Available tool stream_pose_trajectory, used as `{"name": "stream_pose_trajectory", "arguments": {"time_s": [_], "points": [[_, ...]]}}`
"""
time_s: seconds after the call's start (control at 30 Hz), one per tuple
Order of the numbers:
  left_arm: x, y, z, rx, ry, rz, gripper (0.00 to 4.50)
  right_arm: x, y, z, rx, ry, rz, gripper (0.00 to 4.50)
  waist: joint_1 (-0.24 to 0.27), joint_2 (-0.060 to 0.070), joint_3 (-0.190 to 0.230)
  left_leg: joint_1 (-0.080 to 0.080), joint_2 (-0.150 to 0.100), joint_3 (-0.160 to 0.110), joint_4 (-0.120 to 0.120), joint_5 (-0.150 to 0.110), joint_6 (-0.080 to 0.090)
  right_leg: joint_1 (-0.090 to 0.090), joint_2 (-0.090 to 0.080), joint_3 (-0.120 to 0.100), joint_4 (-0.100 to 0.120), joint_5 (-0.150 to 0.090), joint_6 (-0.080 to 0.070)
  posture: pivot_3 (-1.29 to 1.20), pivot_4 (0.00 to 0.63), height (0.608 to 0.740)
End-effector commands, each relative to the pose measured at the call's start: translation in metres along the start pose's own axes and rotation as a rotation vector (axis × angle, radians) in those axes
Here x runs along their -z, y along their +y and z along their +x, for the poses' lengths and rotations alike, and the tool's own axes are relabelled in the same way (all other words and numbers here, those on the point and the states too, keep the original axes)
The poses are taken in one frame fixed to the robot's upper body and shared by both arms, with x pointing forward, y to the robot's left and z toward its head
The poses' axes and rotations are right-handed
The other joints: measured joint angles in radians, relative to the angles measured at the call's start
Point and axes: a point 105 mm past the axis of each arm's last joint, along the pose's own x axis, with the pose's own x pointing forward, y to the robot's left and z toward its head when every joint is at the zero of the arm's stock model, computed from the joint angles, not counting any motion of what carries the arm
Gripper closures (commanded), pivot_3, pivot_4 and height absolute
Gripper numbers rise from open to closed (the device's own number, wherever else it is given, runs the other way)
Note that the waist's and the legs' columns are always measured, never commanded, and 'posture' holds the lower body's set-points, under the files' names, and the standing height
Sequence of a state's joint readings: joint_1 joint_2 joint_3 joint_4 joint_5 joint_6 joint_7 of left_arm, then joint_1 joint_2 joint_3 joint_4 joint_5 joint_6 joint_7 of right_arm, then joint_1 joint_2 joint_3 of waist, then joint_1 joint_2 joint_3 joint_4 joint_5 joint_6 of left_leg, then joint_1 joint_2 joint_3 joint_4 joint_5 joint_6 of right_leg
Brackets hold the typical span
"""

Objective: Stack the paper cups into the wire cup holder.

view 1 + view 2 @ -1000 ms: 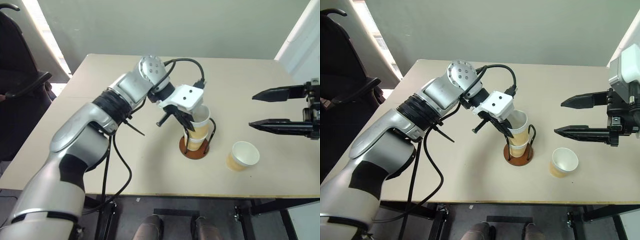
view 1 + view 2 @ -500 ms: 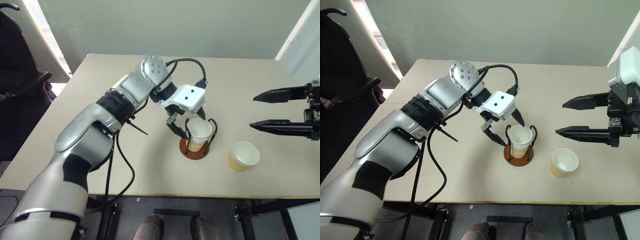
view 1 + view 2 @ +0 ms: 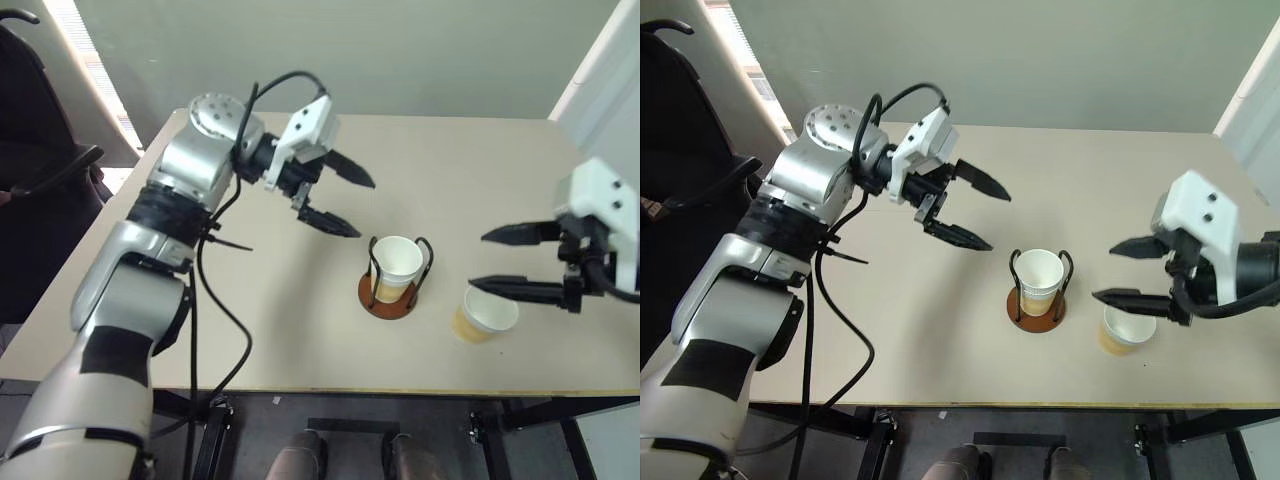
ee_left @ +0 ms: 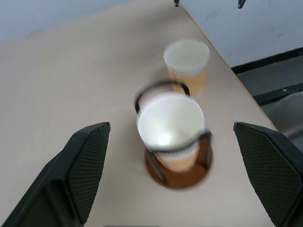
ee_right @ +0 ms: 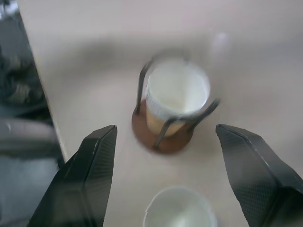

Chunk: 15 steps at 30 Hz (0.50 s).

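The wire cup holder (image 3: 395, 285) stands upright near the front edge of the beige tabletop (image 3: 470, 180), its reddish-brown disc base flat on the surface and its two black wire loops rising on either side of the paper cups nested inside it (image 3: 397, 264). The top cup's white mouth faces up, and a tan outer wall shows below the rim; how many cups are nested there cannot be told. One more paper cup (image 3: 486, 312) stands upright on the tabletop just beside the holder, on the robot's right, apart from it.

The left gripper (image 3: 348, 205) hangs above the tabletop behind and to the left of the holder, its jaws spread wide and holding nothing. The right gripper (image 3: 486, 261) hovers over the lone cup from the right, its jaws also apart and empty, one finger above the cup's rim without gripping it.
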State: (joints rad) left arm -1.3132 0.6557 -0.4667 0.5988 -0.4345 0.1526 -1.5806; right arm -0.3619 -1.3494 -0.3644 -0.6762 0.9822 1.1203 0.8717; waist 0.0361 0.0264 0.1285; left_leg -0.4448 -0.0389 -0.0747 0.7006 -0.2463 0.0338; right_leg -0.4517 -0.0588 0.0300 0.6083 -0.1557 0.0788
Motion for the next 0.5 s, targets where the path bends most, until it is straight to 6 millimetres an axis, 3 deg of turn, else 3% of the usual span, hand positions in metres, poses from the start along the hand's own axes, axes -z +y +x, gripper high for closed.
{"name": "stream_pose_trajectory", "arguments": {"time_s": [0.03, 0.2, 0.5], "points": [[-0.004, -0.006, -0.017, -0.014, -0.001, 0.021, 0.03, 0.011, 0.006, 0.005, -0.004, 0.089, -0.046, 1.03, 0.0, 0.0, 0.0, 0.0, 0.0, 0.0, 0.0, 0.0, 0.0, 0.0, 0.0, 0.0, 0.0, 0.0, 0.0, 0.0, 0.15, 0.74], [0.003, -0.011, -0.027, -0.055, -0.003, -0.009, 0.03, 0.025, 0.008, 0.015, -0.019, 0.151, -0.1, 1.03, 0.0, 0.0, 0.0, 0.0, 0.0, 0.0, 0.0, 0.0, 0.0, 0.0, 0.0, 0.0, 0.0, 0.0, 0.0, 0.0, 0.15, 0.74], [0.011, -0.015, -0.029, -0.081, 0.003, 0.013, 0.03, 0.056, 0.0, 0.022, -0.013, 0.273, -0.143, 1.03, -0.002, 0.0, 0.0, 0.001, 0.0, 0.0, 0.0, 0.0, 0.0, 0.0, 0.0, 0.0, 0.001, 0.0, -0.001, 0.0, 0.15, 0.74]]}}
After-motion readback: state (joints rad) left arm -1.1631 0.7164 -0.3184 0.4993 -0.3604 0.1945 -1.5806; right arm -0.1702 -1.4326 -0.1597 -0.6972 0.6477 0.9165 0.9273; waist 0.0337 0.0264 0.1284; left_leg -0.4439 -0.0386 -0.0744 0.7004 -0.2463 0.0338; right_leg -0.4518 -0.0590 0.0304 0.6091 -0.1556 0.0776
